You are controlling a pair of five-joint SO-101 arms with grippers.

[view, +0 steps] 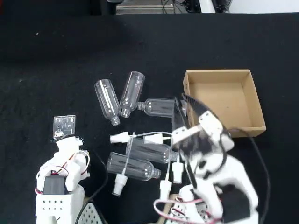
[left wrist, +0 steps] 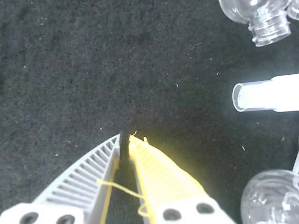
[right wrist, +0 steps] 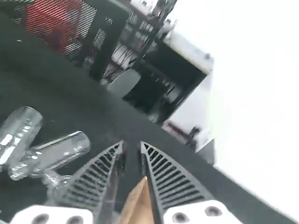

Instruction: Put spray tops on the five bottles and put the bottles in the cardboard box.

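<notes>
Bottle (view: 159,107) seemingly just beside right gripper (view: 181,100)

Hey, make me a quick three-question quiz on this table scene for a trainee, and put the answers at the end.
1. True or false: a bottle already lies in the box.
2. How many bottles lie on the table? A) three B) five C) seven
3. Which is nearer the box, the left gripper or the right gripper?

Key: 1 false, the box holds nothing. 2 B. 3 right.
</notes>
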